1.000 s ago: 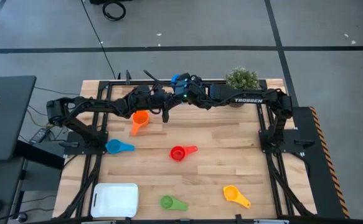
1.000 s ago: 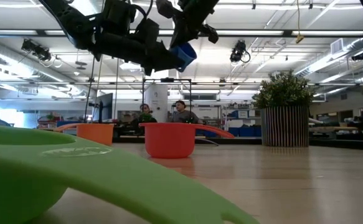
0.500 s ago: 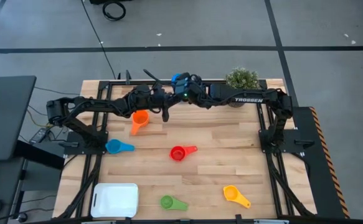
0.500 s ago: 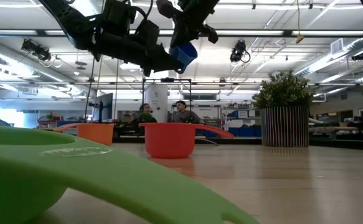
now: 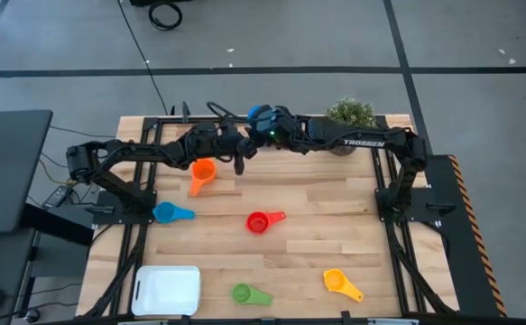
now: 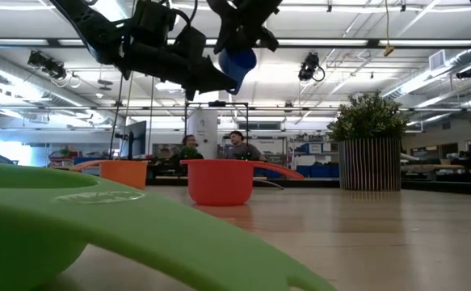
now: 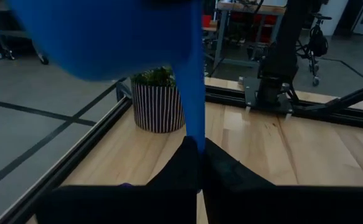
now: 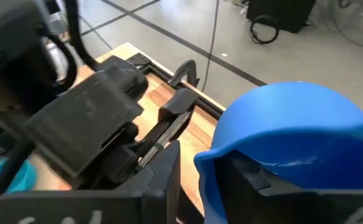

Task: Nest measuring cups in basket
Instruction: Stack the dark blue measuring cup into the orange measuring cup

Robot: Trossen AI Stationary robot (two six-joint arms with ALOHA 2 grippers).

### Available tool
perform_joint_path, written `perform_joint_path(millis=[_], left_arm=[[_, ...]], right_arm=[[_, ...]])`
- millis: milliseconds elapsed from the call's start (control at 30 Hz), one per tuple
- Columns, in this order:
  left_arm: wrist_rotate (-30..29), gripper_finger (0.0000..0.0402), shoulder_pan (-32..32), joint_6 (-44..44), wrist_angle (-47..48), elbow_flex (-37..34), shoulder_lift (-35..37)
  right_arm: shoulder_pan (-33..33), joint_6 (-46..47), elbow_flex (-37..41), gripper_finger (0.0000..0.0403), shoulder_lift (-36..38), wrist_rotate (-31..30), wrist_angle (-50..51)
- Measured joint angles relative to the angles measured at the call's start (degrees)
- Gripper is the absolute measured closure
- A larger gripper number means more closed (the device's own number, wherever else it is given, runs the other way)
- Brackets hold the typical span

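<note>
Nearest the front edge sits the white basket [image 5: 166, 290], empty, with green cup [image 5: 243, 293] and yellow cup [image 5: 336, 282] beside it. Way back, both grippers are at one blue cup [image 5: 260, 116] midair: left gripper [image 5: 242, 155] clamped on its handle, right gripper [image 5: 267, 126] letting go of the bowl. A mistimed release probably drops it.

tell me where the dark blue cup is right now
The dark blue cup is held in the air at the table's far edge in the high view, between the left tool and right tool, left of the potted plant.
</note>
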State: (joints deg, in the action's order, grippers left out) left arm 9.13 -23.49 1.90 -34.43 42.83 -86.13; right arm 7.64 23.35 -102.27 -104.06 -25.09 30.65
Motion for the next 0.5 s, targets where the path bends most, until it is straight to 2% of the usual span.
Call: perform_joint_path(millis=[167, 333, 500], left_arm=[[0.3, 0.0396, -1.2, 0.6, 0.1, 0.1, 0.6], [0.7, 0.0396, -2.6, 3.4, 0.9, 0.0, 0.9], [3.2, 0.0396, -3.6, 4.9, 1.2, 0.0, 1.0]], right_arm=[[0.0, -1.3, -0.7, 0.0286, 1.8, 2.8, 0.1], [-0.4, -1.5, -0.9, 0.0285, 4.7, 9.8, -0.9], [-0.4, -3.5, -0.9, 0.0287, 8.0, 13.4, -2.1]])
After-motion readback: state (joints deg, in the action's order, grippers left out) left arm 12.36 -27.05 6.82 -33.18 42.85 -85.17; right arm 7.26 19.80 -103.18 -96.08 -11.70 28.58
